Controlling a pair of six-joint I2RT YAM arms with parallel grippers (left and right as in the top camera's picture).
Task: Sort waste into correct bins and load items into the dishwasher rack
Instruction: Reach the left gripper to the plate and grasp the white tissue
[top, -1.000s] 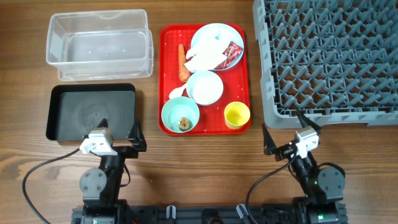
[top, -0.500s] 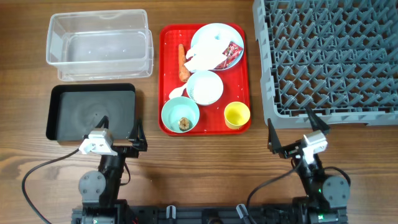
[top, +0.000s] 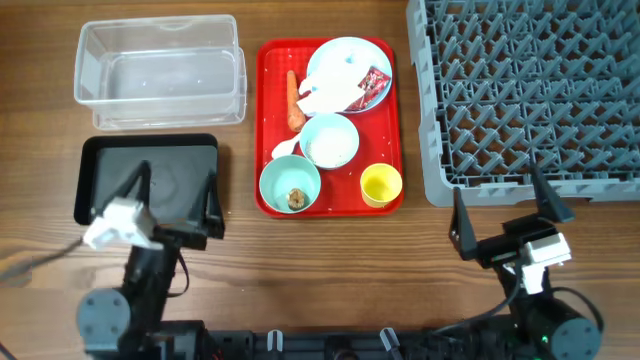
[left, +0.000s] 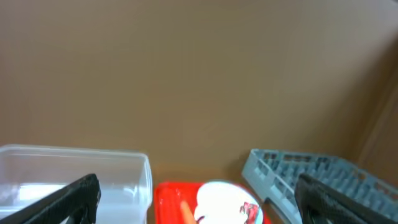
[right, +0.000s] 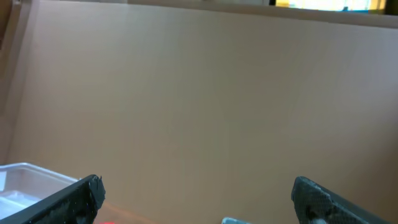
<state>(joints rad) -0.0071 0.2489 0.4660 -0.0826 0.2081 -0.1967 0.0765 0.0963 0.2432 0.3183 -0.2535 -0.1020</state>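
A red tray (top: 267, 120) holds the pale blue plate (top: 335, 60) with a white napkin (top: 325, 95) and a red wrapper (top: 375, 82), the orange carrot (top: 293, 100), a blue-white bowl (top: 329, 140), a white spoon (top: 284, 150), a mint green bowl (top: 278, 180) with a brown food lump (top: 297, 198), and a yellow cup (top: 381, 184). The clear tub (top: 160, 70) and black tray (top: 150, 180) lie to the left, the grey rack (top: 530, 90) to the right. My left gripper (top: 172, 195) is open over the black tray. My right gripper (top: 505, 215) is open below the rack. Both are empty.
The left wrist view looks level past the clear tub (left: 74, 180), red tray (left: 168, 199), plate (left: 224, 202) and rack (left: 292, 171) to a brown wall. The right wrist view shows mostly the brown wall and a corner of the tub (right: 25, 180).
Both arms have lifted from their rest poses. The left gripper has moved left and forward over the black tray. The right gripper has moved right, towards the rack's front edge.
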